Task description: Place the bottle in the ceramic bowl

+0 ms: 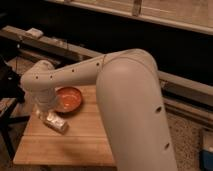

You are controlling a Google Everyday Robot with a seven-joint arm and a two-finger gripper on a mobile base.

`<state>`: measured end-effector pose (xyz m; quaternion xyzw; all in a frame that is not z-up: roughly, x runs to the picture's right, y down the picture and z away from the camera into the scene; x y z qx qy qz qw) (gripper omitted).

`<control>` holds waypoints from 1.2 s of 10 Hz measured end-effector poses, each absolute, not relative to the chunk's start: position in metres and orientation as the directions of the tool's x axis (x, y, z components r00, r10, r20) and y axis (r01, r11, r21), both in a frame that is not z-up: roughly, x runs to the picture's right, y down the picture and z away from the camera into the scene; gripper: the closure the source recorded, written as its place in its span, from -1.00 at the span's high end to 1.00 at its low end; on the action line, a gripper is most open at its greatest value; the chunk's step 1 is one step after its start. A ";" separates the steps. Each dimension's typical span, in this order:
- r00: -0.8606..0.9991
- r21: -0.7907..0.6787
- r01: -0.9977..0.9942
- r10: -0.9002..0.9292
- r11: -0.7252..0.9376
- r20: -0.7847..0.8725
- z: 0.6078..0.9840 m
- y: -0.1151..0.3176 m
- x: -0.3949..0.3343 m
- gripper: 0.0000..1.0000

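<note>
The claw (45,111) hung just above the bottle (56,123) near the wooden desk's (80,146) left edge, beside the ceramic bowl (69,99); its grip could not be told.

On wooden table (87,142): ceramic bowl (69,99) upright, bottle (59,124) lying just beside; gripper (47,115) low at bottle's left end.

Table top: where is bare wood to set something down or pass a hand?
Bare wood: the front strip of the table between the bottle and the near edge, and the patch in front of the ceramic bowl, beside the bottle. Crowded: the back left, where the gripper hangs at the bottle next to the bowl.
</note>
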<state>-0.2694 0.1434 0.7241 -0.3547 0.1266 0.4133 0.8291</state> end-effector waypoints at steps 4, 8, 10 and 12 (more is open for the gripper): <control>0.696 -0.559 -0.713 0.523 0.422 -0.492 0.746 0.178 -0.293 0.30; 0.711 -0.551 -0.702 0.483 0.451 -0.511 0.762 0.190 -0.292 0.30; 0.703 -0.537 -0.711 0.471 0.455 -0.532 0.777 0.196 -0.286 0.30; 0.695 -0.528 -0.719 0.470 0.453 -0.544 0.787 0.196 -0.283 0.30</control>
